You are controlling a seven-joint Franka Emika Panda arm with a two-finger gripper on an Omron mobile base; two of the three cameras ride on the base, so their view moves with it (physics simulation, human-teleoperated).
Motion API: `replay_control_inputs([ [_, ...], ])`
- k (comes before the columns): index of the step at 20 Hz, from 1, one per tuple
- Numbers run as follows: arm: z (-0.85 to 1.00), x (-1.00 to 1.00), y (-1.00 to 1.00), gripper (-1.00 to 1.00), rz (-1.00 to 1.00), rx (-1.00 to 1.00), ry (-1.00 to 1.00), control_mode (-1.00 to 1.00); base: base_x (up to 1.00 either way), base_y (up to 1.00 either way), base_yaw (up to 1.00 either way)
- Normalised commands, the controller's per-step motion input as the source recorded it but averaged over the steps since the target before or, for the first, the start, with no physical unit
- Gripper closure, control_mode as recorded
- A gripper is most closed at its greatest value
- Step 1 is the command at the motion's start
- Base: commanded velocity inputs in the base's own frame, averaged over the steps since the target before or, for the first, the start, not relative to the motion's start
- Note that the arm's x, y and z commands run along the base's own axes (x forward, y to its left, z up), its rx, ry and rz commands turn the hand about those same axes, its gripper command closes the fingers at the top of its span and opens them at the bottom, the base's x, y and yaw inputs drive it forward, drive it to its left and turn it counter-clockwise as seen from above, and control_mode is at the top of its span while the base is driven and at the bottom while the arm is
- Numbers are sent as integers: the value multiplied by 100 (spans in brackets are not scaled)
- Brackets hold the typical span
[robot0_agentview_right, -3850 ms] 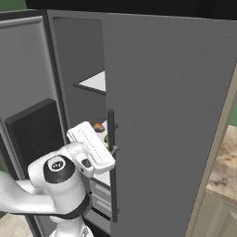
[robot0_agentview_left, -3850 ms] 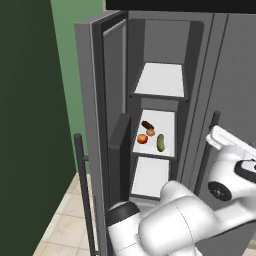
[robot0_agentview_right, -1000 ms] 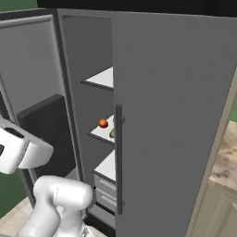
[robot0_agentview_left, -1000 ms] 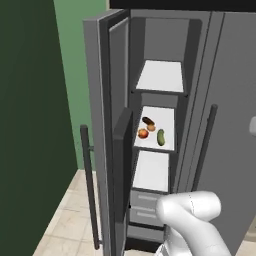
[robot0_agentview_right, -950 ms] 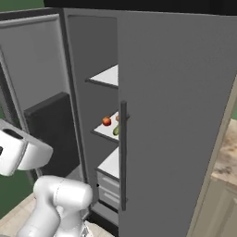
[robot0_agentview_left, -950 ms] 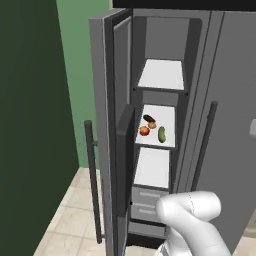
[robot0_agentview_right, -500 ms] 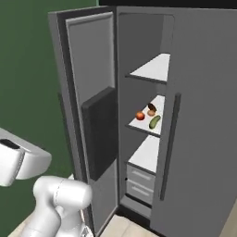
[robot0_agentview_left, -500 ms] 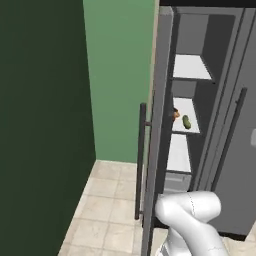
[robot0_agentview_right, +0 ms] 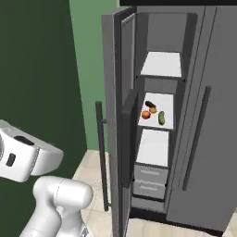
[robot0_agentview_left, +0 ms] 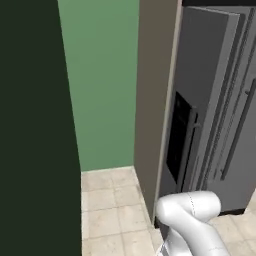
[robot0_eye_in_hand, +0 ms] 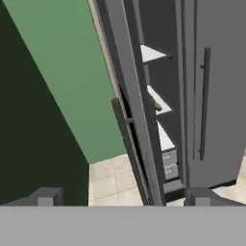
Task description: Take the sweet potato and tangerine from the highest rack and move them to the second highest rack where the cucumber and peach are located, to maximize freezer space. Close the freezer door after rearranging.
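Green wall and tiled floor flank the freezer [robot0_agentview_right: 194,115], whose door [robot0_agentview_right: 121,115] stands wide open. Compared with a second ago the whole scene has slid sideways in both base views: the base has driven round toward the door's outer side, so that is the camera moving, not the food. I judge the rearranging done and the robot lining up to shut the door.

From the right base camera, the top rack [robot0_agentview_right: 162,65] lies bare. On the second rack [robot0_agentview_right: 167,115] sit all four pieces: the sweet potato [robot0_agentview_right: 150,104] at the back left, the tangerine [robot0_agentview_right: 153,110] just in front of it, the peach [robot0_agentview_right: 146,115] at the front left corner, and the cucumber [robot0_agentview_right: 161,118] toward the front right edge.

The gripper [robot0_eye_in_hand: 122,194] has its jaws spread wide with nothing between them. The hand camera looks along the door's edge, the handle [robot0_eye_in_hand: 129,144] just ahead and slightly right of the fingers, not yet touched; the food is well apart from the hand, beyond the door. Closing calls for a push on the door's outer face.
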Motion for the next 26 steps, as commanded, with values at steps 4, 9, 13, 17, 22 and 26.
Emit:
replay_control_inputs([
  [4, 0, 0, 0, -100, 0, 0, 0, 100, 33, 94, -79],
  [9, 0, 0, 0, -100, 0, 0, 0, 100, 40, 80, -81],
  [13, 0, 0, 0, -100, 0, 0, 0, 100, 46, 61, -79],
  [17, 0, 0, 0, -100, 0, 0, 0, 100, 48, 59, -72],
  [22, 0, 0, 0, -100, 0, 0, 0, 100, 34, 65, -62],
  [26, 0, 0, 0, -100, 0, 0, 0, 100, 22, 56, -51],
])
